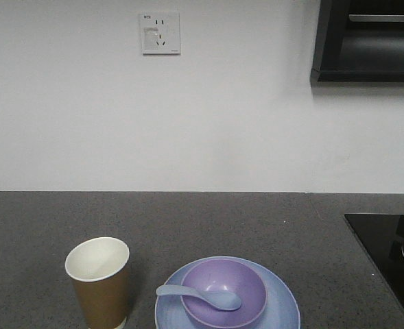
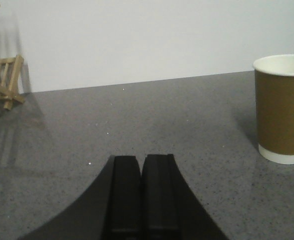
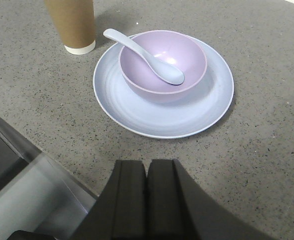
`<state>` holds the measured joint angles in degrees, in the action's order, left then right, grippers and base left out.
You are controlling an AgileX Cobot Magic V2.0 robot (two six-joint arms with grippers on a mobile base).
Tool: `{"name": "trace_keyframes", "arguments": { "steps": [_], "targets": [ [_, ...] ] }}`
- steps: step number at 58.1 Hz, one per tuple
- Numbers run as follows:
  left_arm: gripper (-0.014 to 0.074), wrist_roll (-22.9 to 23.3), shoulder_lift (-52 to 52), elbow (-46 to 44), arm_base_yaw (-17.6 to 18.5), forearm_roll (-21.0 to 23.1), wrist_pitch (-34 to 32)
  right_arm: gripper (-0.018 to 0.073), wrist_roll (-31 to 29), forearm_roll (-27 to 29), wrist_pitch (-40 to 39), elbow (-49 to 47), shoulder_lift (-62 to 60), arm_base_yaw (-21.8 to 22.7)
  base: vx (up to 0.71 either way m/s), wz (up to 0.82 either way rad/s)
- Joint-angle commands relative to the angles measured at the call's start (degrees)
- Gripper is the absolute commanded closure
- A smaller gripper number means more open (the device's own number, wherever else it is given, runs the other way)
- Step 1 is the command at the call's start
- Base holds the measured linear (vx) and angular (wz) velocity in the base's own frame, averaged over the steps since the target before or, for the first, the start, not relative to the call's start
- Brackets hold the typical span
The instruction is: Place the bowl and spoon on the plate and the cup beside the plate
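The right tool [image 3: 147, 200] fills the near edge of its wrist view, jaws pressed together and holding nothing, above the grey desk [image 3: 266, 150]; beyond it the plate [image 3: 156, 117] carries the bowl [image 3: 151, 85], and the spoon [image 3: 151, 57] lies with its scoop in the bowl and its handle over the rim. The left tool [image 2: 142, 200] is likewise closed and empty; the cup [image 2: 281, 107] stands upright on the desk just beside the plate, apart from it.
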<state>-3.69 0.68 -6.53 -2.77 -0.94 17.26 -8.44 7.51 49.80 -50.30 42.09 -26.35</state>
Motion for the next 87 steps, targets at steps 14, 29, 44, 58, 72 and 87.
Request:
{"name": "trace_keyframes", "arguments": {
  "steps": [14,29,44,58,72,87],
  "targets": [
    [0.0603,10.3,0.8,9.6,0.7,-6.1,-18.6,0.0571,-0.5,0.3,-3.2,-1.6,-0.3,-0.1,0.0,0.0],
    [0.0603,3.7,0.8,9.7,2.5,-2.6,-19.3,0.0571,-0.5,0.3,-2.8,-1.6,-0.3,-0.1,0.0,0.0],
    [0.0603,3.7,0.8,9.7,2.6,-2.7,-19.3,0.0571,-0.5,0.3,-2.8,-1.6,-0.3,-0.1,0.0,0.0],
    [0.0603,3.7,0.8,9.7,2.6,-2.7,-19.3,0.0571,-0.5,0.3,-2.8,-1.6,-0.3,-0.1,0.0,0.0],
    [0.0603,3.7,0.8,9.7,2.6,-2.7,-19.3,0.0571,-0.5,0.3,-2.6,-1.6,-0.3,-0.1,0.0,0.0],
    [0.0603,3.7,0.8,9.7,2.6,-2.7,-19.3,0.0571,-3.6,-1.7,-7.2,0.6,-2.4,1.4,0.0,0.0]
  ]
}}
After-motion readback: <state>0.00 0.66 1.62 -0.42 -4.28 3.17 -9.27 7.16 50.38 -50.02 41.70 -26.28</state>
